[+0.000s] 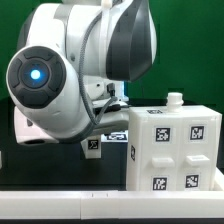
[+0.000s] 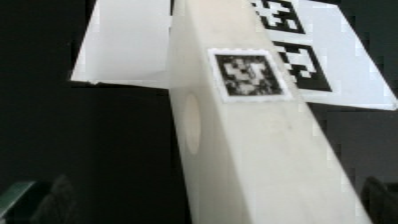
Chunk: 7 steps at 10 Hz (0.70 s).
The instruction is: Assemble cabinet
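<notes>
Arm bends low at the exterior view's left, beside the large white plastic cabinet (image 1: 172, 145) on the desk. Its faces carry square black-and-white tags (image 2: 249, 74), no readable writing. Gripper grip: cannot tell.

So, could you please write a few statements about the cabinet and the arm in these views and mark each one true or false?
1. The cabinet stands at the exterior view's right. True.
2. Its front face carries no tags. False: four square black-and-white tags show there.
3. A small knob sits on top of the cabinet. True.
4. The arm is at the exterior view's right of the cabinet. False: it is at the left.
5. In the wrist view, a tag shows on a long white part. True.
</notes>
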Motion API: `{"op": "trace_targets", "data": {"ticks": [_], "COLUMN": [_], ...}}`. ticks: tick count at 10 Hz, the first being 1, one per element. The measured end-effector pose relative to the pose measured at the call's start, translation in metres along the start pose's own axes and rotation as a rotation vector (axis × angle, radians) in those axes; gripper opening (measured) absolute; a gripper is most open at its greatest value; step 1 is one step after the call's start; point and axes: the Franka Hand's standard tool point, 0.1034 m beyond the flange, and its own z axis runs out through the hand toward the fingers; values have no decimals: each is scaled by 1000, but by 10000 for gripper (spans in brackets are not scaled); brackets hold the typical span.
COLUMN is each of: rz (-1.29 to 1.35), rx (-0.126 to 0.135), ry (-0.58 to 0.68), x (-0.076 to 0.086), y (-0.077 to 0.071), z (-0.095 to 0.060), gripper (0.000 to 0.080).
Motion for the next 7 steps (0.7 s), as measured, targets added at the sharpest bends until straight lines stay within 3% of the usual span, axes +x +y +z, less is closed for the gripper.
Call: {"op": "trace_targets", "data": {"ticks": [3,5,6,7], "rz": [-8,-8,-8,-8], "rx": [-1,-1,0,0], "ry": [5,4,4,4], "x": [1,1,1,1], "y": [1,1,1,1], "z": [2,2,2,2], "gripper": [767,410,280,280]}}
